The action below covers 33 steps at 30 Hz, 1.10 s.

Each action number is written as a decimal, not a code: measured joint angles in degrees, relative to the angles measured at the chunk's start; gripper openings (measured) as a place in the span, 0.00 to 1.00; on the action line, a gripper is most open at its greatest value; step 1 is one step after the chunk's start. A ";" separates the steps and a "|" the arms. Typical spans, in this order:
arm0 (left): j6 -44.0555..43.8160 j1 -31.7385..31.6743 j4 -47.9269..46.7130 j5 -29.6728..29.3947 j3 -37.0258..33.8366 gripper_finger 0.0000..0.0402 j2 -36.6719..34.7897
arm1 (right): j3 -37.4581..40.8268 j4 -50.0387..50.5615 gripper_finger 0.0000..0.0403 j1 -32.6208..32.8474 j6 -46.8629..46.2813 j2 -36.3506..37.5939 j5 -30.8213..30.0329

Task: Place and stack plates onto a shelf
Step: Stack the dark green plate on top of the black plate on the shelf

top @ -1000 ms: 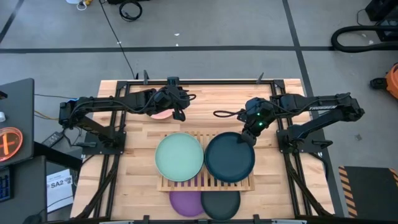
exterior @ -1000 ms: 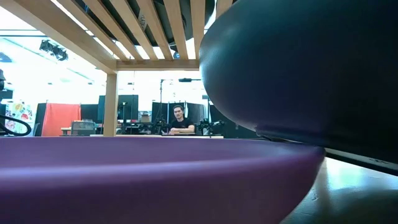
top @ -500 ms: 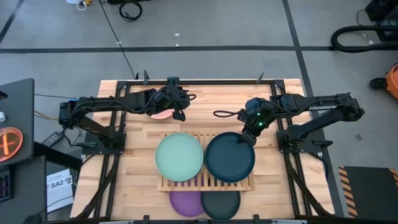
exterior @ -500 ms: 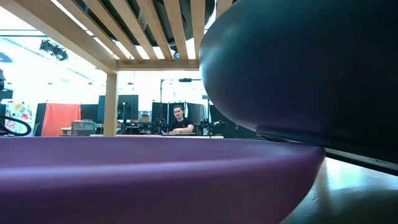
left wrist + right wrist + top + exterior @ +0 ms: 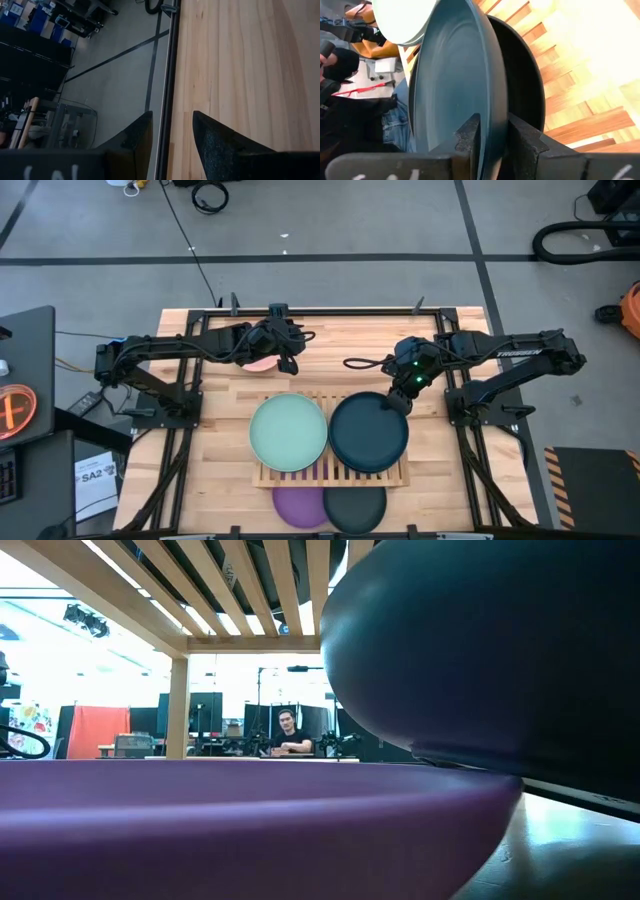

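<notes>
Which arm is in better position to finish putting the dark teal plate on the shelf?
The right: its tool grips the dark teal plate over the shelf. The left tool is empty, beside the pink plate.

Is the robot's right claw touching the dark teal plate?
Touching. The right wrist view shows the right gripper with a finger on each side of the dark teal plate rim, pinching it.

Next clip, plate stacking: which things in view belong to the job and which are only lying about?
Job:
- dark teal plate, held at its rim by the right claw
- mint plate
- shelf
- purple plate
- black plate
- pink plate under the left claw

Lying about:
- cable coil on the floor
- person in the room behind
</notes>
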State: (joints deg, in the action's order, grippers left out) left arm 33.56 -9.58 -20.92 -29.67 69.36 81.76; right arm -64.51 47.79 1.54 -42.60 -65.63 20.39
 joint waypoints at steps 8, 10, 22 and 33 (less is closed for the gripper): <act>0.00 -0.01 0.01 0.00 0.00 0.36 0.00 | 0.00 0.01 0.25 0.00 0.35 0.00 -2.78; 0.00 0.00 0.00 0.00 0.00 0.36 0.00 | 0.00 0.02 0.27 -0.01 0.31 0.00 -2.78; 0.02 0.01 0.01 -0.02 0.00 0.36 0.00 | 0.00 0.02 0.39 -0.02 0.22 0.00 -2.78; 0.00 0.01 0.01 -0.01 0.00 0.36 0.00 | 0.00 0.08 0.49 -0.15 1.14 0.00 -2.88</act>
State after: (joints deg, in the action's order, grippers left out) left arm 33.57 -9.56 -20.91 -29.68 69.36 81.76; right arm -64.51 47.87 1.39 -41.47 -65.63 17.51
